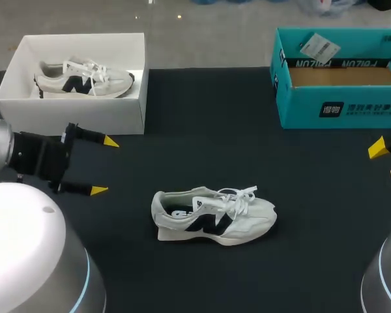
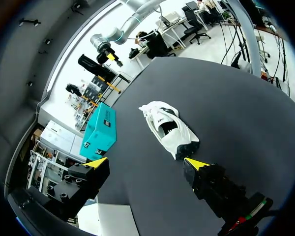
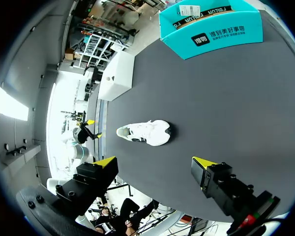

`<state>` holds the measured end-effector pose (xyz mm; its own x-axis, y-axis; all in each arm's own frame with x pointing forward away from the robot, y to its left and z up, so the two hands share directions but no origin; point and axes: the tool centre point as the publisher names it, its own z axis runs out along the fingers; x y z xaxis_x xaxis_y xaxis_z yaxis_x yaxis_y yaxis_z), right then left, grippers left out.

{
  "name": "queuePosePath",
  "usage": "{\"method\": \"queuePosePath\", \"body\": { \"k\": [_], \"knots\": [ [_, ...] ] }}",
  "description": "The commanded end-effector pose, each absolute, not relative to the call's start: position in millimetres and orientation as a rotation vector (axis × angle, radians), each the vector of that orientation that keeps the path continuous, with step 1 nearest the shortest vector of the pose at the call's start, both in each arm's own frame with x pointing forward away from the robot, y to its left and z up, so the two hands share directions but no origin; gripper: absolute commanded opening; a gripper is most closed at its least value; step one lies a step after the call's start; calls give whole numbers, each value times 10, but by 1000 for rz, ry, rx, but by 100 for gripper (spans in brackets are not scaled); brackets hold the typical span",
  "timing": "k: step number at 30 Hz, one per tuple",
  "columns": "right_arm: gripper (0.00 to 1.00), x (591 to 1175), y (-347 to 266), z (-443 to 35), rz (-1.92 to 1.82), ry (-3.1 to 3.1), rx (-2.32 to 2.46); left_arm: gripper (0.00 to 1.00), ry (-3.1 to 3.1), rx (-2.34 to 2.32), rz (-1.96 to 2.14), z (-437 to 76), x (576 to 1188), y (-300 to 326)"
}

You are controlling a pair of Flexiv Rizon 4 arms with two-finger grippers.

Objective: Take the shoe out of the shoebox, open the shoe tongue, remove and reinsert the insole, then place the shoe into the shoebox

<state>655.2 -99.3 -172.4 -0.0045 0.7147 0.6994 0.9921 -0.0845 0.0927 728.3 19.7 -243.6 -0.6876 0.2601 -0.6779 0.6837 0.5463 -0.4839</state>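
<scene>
Sitting out in the middle of the dark table [image 1: 182, 130] is the white shoe [image 1: 212, 217], so the first step looks done, with the empty teal shoebox [image 1: 339, 107] well apart at the far right and a white box [image 1: 72, 111] with a second shoe [image 1: 85, 78] at the far left. The left gripper [image 1: 105, 165] hangs near that white box and the right gripper [image 1: 388, 162] hangs below the teal one, both with fingers spread wide and holding nothing. Tongue, insole and the return to the box all seem left to do, though whether the insole has been touched cannot be told.
</scene>
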Motion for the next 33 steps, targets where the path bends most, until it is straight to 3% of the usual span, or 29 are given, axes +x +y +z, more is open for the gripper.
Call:
{"method": "queuePosePath", "body": {
  "k": [1,5,12,33],
  "knots": [
    [100,6536,-990,-1732,-853,-1760,-1847,100,2244,759,-1027,-2439,7282,188],
    [100,6536,-990,-1732,-853,-1760,-1847,100,2505,363,-1301,-2390,7411,156],
    [100,6536,-990,-1732,-853,-1760,-1847,100,2617,61,-1548,-2367,7461,164],
    [100,6536,-990,-1732,-853,-1760,-1847,100,2628,-71,-1738,-3006,7033,-35]
  ]
}}
